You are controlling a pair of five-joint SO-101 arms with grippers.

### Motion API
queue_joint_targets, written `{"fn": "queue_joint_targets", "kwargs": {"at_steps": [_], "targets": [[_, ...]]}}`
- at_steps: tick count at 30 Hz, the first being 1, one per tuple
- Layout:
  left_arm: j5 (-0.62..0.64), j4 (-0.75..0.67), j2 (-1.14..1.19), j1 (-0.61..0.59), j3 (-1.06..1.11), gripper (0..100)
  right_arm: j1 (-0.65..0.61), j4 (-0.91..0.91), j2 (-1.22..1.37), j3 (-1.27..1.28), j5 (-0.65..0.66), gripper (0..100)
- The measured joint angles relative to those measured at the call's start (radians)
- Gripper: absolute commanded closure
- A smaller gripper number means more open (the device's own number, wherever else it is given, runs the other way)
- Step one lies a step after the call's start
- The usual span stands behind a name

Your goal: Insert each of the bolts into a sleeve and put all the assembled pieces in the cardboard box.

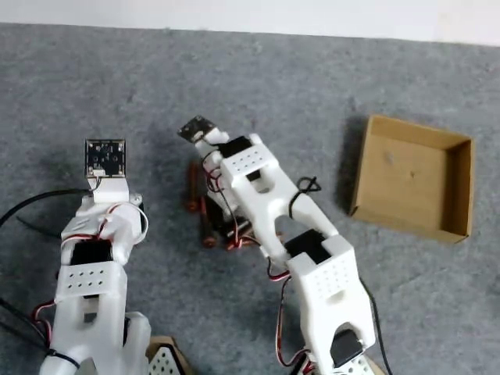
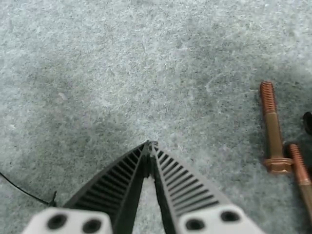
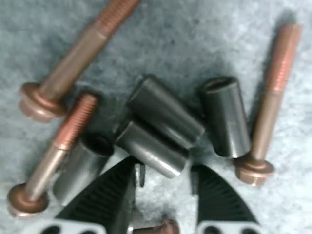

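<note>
Soft, even light falls on the grey mat (image 1: 258, 86), with no hard glare. In the high view it comes from the box side: the cardboard box (image 1: 412, 176) throws a dark band just beside its wall nearest the arms, and the left arm (image 1: 92, 273) lays a faint smudge on its far side. A dim patch surrounds the left gripper (image 2: 148, 145). The sleeves (image 3: 165, 113) carry pale streaks of sheen, and the bolts (image 3: 273, 92) edge onto dark shadow

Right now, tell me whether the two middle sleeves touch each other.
Touching. The right wrist view shows the sleeve nearest the right gripper lying against its neighbour sleeve along their sides, with no gap between them.
</note>
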Motion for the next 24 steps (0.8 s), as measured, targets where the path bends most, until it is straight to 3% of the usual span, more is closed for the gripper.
{"fn": "queue_joint_targets", "kwargs": {"at_steps": [14, 24], "targets": [[0.0, 0.0, 0.0, 0.0, 0.0, 99, 0.031, -0.015, -0.037, 0.006, 0.003, 99.4], [0.0, 0.0, 0.0, 0.0, 0.0, 99, 0.101, -0.161, -0.373, 0.377, 0.002, 99.4]]}}
